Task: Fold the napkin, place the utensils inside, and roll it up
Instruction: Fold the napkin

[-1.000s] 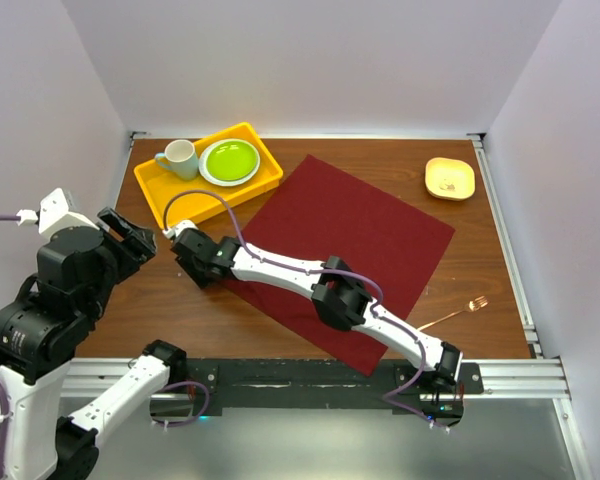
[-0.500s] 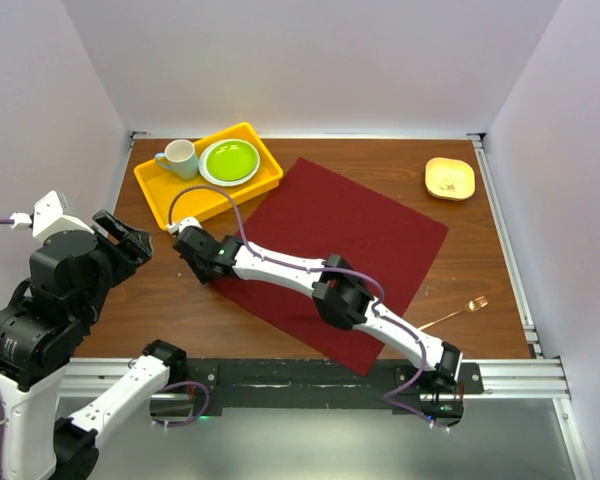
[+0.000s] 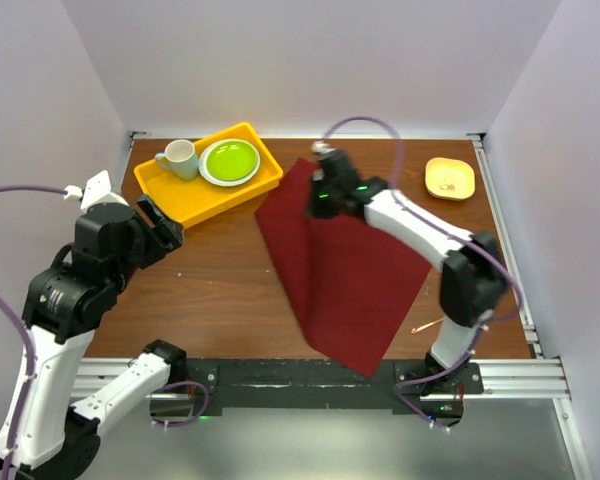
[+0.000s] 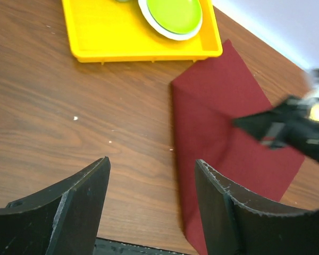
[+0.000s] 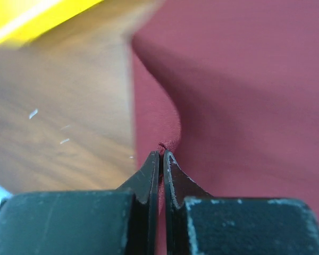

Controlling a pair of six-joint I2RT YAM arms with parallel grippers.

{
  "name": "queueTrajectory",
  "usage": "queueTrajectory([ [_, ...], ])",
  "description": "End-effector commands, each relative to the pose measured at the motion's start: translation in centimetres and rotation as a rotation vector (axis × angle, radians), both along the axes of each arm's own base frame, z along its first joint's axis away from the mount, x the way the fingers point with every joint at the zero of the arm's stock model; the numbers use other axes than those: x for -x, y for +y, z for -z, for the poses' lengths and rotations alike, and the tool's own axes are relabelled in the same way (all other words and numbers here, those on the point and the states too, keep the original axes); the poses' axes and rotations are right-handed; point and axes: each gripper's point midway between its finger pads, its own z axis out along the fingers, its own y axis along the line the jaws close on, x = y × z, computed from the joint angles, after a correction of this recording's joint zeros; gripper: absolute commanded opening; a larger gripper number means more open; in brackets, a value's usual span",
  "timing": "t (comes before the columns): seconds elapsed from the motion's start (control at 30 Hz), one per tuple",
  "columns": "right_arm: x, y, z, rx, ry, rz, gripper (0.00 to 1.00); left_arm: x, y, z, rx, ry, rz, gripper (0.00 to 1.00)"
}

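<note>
Pinching napkin [image 5: 228,79] corner in right gripper [image 5: 161,155] | left gripper [image 4: 151,164] spread, well aside

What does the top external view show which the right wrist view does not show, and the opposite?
Only the top external view: the open left tool, the pale blue-green mug, the round green plate and the pale yellow square dish.
Only the right wrist view: the right tool from close, its tips shut on a small pinch of the cloth's edge.
Both: the dark red cloth napkin, the yellow plastic tray (only a blurred corner from the wrist) and the brown wooden table.
</note>
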Motion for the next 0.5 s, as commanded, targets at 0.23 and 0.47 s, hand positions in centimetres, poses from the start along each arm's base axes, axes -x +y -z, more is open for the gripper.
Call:
queueTrajectory([
  [0.23,-3.2,-25.4,1.8,0.109,0.045,0.361,0.0,-5.1,-5.9,2.6,0.127,0.042,0.15,0.68],
  [0.47,-4.4,-32.5,2.1,0.184,0.066,0.516,0.0,-6.4,-7.5,3.3,0.152,0.079,0.191,0.68],
])
